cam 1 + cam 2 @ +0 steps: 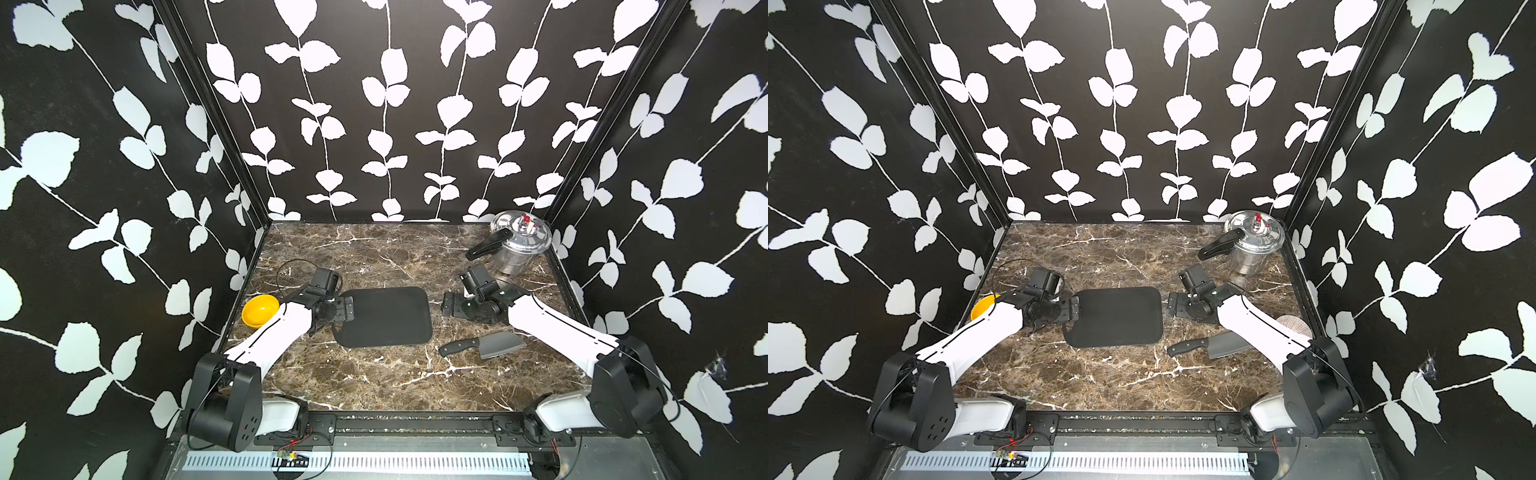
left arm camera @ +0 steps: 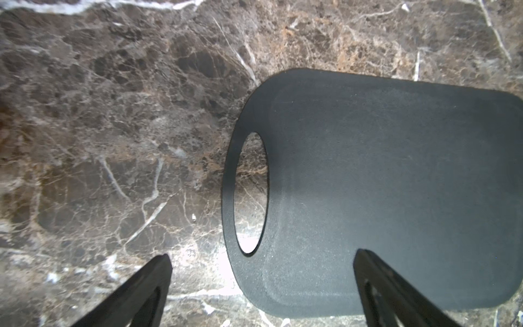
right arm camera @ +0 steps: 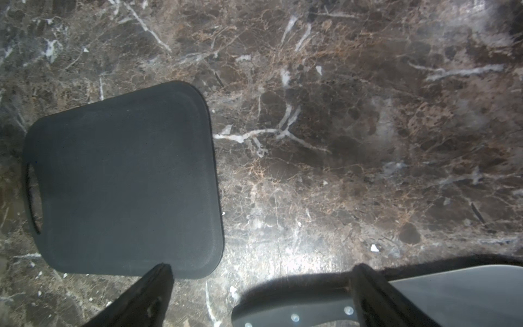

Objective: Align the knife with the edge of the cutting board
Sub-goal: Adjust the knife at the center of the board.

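The black cutting board (image 1: 384, 316) lies flat mid-table, its oval cut-out end toward my left arm. The knife (image 1: 482, 347) rests on the marble in front of and to the right of the board, apart from it and at a slant, with its black riveted handle (image 3: 294, 308) pointing toward the board's near right corner. My left gripper (image 1: 349, 311) hovers open over the board's cut-out end (image 2: 250, 192), holding nothing. My right gripper (image 1: 449, 303) stands open just past the board's right edge, and in its wrist view the knife's handle lies below and between its fingers (image 3: 158, 286).
A steel pressure cooker (image 1: 519, 245) with a black handle stands at the back right corner. A yellow bowl (image 1: 259, 311) sits at the left edge beside my left arm. A pale ribbed thing (image 1: 1293, 324) peeks out behind the right arm. Patterned walls close in three sides.
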`<act>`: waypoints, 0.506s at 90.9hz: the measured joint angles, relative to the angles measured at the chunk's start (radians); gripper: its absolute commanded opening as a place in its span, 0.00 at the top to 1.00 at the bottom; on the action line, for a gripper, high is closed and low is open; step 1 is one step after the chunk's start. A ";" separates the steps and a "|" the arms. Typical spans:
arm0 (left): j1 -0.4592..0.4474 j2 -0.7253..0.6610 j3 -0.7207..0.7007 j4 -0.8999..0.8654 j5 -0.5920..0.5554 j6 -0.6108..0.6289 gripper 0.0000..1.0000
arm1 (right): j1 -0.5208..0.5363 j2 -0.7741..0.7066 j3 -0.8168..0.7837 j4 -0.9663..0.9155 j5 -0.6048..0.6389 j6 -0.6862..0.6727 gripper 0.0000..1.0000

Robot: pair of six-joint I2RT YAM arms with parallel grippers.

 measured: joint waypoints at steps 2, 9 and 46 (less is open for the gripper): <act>0.000 -0.008 -0.003 0.000 0.001 -0.001 0.02 | -0.001 -0.003 0.000 -0.002 -0.005 0.003 0.00; 0.000 -0.045 -0.019 0.004 0.001 -0.010 0.02 | -0.005 -0.022 -0.002 -0.006 -0.019 0.011 0.01; 0.000 -0.040 -0.037 0.010 -0.008 -0.004 0.01 | -0.023 -0.071 -0.016 -0.036 -0.003 0.003 0.02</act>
